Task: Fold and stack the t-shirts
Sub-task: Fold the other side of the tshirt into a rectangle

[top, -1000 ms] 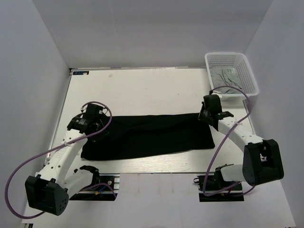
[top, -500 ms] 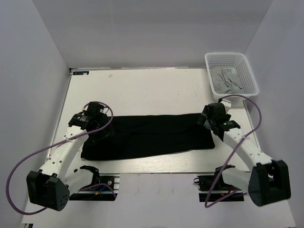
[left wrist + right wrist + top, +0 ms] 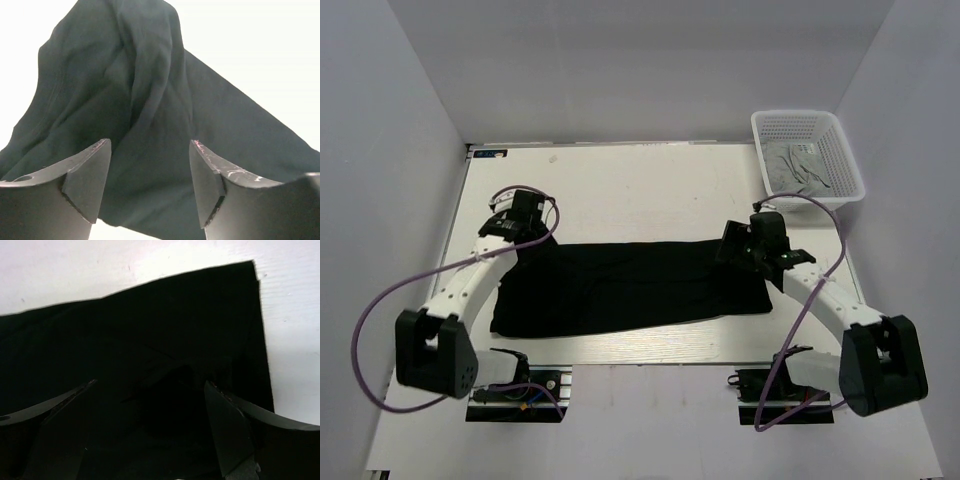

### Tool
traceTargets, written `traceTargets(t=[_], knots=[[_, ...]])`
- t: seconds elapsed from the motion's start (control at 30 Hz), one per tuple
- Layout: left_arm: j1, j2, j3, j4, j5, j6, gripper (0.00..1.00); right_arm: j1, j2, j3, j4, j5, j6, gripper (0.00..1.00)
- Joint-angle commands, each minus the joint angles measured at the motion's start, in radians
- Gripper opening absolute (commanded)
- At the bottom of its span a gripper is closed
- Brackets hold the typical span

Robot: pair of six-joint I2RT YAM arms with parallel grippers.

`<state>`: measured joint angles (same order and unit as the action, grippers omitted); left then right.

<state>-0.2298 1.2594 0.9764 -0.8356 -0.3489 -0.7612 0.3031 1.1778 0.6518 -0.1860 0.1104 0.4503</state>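
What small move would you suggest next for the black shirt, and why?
Probably lower the right gripper onto the right end of the black t-shirt and close. It lies as a long strip, this gripper and the left gripper open over its ends, so a crosswise fold seems due.

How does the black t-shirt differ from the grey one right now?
The black t-shirt lies spread as a long flat band on the table; the grey t-shirt sits crumpled inside the white mesh basket. The black t-shirt is partly hidden by the grippers, while the grey t-shirt is partly hidden by the basket wall. Both are soft cloth, and neither is held.
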Motion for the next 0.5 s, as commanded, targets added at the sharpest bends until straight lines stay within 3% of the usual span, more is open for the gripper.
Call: traceTargets(t=[0.0, 0.2, 0.3, 0.33, 0.47], knots=[[0.009, 0.078, 0.028, 0.121, -0.091, -0.03, 0.72, 0.011, 0.048, 0.051, 0.069, -0.072, -0.036, 0.9], [0.052, 0.164, 0.018, 0.162, -0.186, -0.03, 0.6, 0.011, 0.105, 0.045, 0.1, -0.087, -0.022, 0.9], [0.084, 0.218, 0.018, 0.209, -0.177, -0.013, 0.51, 0.013, 0.149, 0.046, 0.108, -0.086, -0.013, 0.9], [0.084, 0.23, 0.018, 0.225, -0.165, 0.009, 0.41, 0.011, 0.158, 0.046, 0.108, -0.087, -0.012, 0.9], [0.112, 0.288, 0.018, 0.277, -0.115, 0.048, 0.37, 0.011, 0.175, 0.037, 0.105, -0.054, 0.002, 0.9]])
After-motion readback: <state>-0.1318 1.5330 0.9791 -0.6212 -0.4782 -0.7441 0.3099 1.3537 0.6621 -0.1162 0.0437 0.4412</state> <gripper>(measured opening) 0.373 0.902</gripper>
